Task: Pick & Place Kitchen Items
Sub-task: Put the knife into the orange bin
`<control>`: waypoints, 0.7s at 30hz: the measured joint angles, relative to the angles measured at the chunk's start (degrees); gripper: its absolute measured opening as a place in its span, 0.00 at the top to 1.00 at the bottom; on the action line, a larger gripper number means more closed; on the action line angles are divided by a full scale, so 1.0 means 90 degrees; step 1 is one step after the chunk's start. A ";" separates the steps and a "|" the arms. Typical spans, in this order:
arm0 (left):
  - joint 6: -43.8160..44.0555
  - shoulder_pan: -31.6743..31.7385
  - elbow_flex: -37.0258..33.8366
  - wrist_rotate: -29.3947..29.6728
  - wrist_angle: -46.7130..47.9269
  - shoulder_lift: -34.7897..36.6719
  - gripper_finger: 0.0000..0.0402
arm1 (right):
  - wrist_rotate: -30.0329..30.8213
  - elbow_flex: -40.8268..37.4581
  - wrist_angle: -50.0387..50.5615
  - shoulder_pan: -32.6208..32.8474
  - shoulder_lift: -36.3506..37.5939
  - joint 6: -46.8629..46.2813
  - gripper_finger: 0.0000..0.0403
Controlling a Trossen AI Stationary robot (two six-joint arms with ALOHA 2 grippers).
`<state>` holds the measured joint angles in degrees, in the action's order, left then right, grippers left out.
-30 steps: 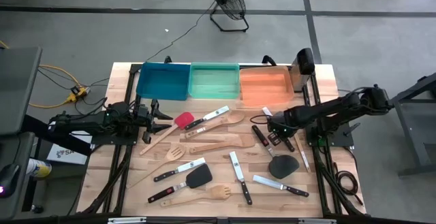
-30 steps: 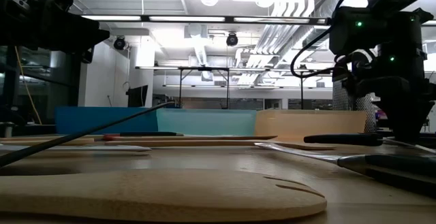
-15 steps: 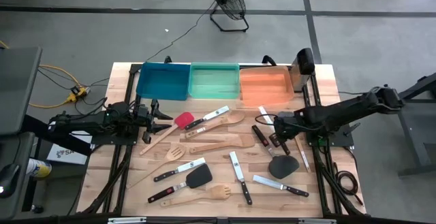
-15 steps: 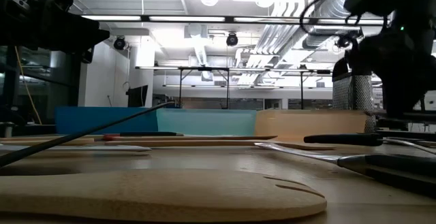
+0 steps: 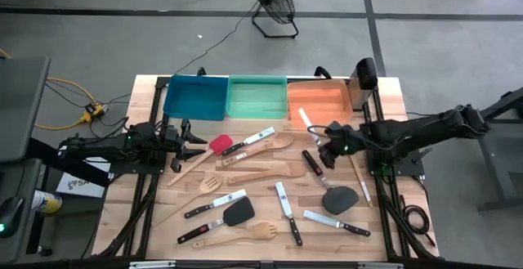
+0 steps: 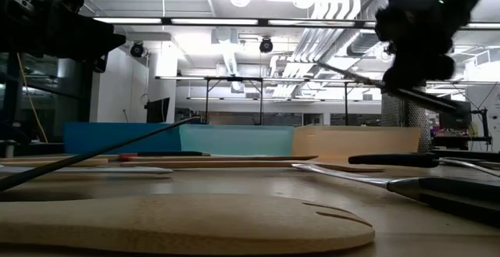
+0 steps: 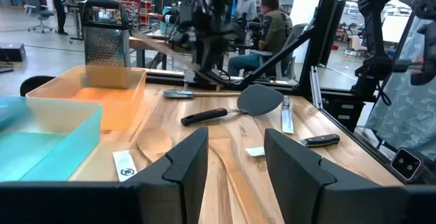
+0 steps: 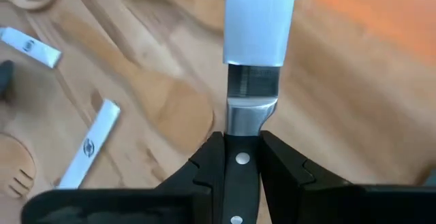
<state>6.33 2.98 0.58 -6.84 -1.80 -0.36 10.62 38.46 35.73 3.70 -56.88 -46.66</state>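
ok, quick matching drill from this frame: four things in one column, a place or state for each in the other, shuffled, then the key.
Things
1. knife
2. red-headed spatula
3. left gripper
4. orange bin

Places or states
A. empty, at the table's far edge
B. open, holding nothing, at the table's left side
C. lifted, clamped by the right gripper
D. lying on the table just right of the left gripper

Pairs: 1-C, 2-D, 3-B, 4-A
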 joint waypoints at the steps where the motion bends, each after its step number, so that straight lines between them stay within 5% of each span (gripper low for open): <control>1: 0.0000 0.0000 0.0000 -0.0001 0.0000 0.0002 0.64 | -0.0055 0.0131 0.0082 -0.0181 0.0000 0.0306 0.84; 12: 0.0000 0.0000 0.0000 0.0000 0.0000 0.0002 0.64 | -0.0365 0.1092 0.0790 -0.2038 -0.0189 0.3213 0.84; 21: 0.0000 0.0000 0.0000 -0.0001 0.0000 0.0000 0.64 | 0.0236 0.1153 0.0775 -0.3087 -0.0415 0.4760 0.84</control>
<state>6.33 2.98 0.58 -6.85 -1.80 -0.36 12.75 48.84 42.71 -24.08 -60.62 -3.82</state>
